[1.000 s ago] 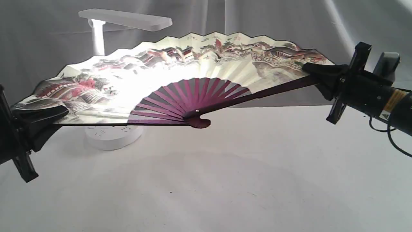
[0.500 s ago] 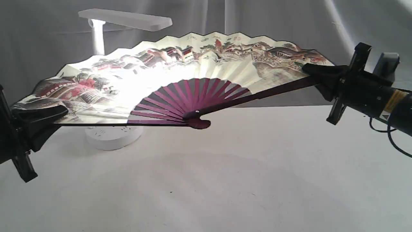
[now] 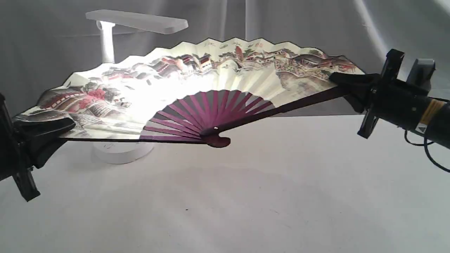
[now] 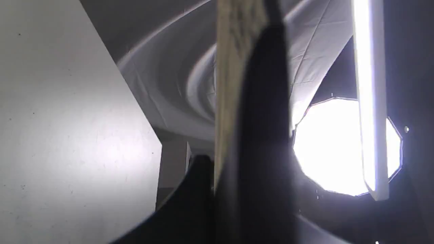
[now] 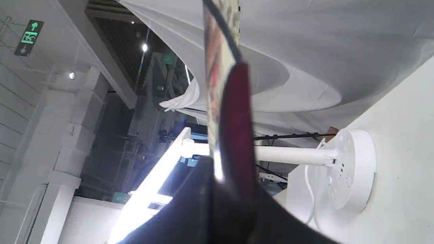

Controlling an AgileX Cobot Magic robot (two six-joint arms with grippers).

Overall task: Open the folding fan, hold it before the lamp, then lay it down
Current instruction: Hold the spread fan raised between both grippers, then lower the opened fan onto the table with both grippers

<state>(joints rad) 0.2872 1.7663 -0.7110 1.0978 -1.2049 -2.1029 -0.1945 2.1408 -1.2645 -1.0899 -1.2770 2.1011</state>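
Observation:
The folding fan (image 3: pixel 218 75) is spread wide open above the table, its painted cream paper lit from above, maroon ribs meeting at the pivot (image 3: pixel 216 138). Behind it stands the white lamp (image 3: pixel 137 21), its base (image 3: pixel 119 153) partly hidden under the fan's left half. My left gripper (image 3: pixel 58 124) is shut on the fan's left outer rib; my right gripper (image 3: pixel 342 82) is shut on the right outer rib. The left wrist view shows the fan (image 4: pixel 234 84) edge-on beside the glowing lamp head (image 4: pixel 369 101). In the right wrist view the fan (image 5: pixel 234 135) crosses the lamp (image 5: pixel 349 169).
A white table (image 3: pixel 246 203) lies under the fan, with grey-white drapes (image 3: pixel 316 24) behind. A black cable (image 3: pixel 427 151) hangs from the right arm. A bright round studio light (image 4: pixel 329 149) shows in the left wrist view.
The fan has sunk a little and tipped slightly steeper; both grippers have hardly moved. The lamp has not moved.

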